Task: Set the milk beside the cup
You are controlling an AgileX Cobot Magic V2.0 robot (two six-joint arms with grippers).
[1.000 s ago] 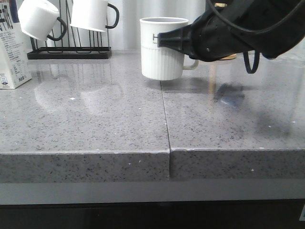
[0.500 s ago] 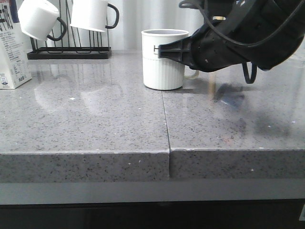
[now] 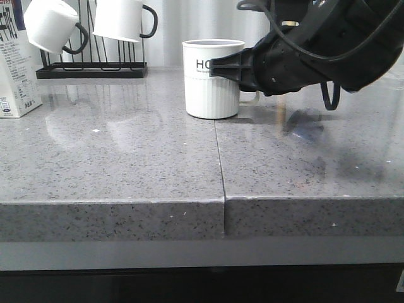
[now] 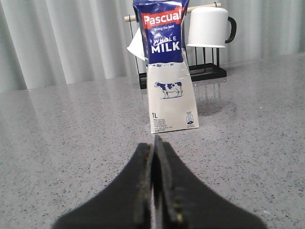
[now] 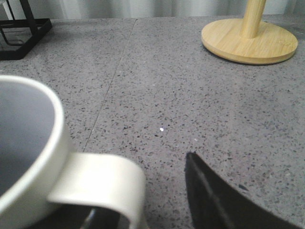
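Observation:
The milk (image 4: 167,71), a tall white carton with a dark blue top, stands upright on the counter straight ahead of my left gripper (image 4: 153,155). That gripper is shut and empty, a short way from the carton. The front view shows the carton at the far left edge (image 3: 16,69). The cup (image 3: 212,79), ribbed white with "HO" showing, stands on the counter near the middle seam. My right gripper (image 3: 221,65) is open, its jaws apart around the cup's white handle (image 5: 102,183). One finger (image 5: 214,195) is clear of the handle.
A black rack (image 3: 91,69) holding white mugs with black handles (image 3: 123,19) stands at the back left. A round wooden stand base (image 5: 249,40) sits behind the cup. The counter's front edge (image 3: 189,205) is near the camera.
The cup has come down onto the counter, shifted slightly left and turned so "HO" shows. My right arm stays beside its handle.

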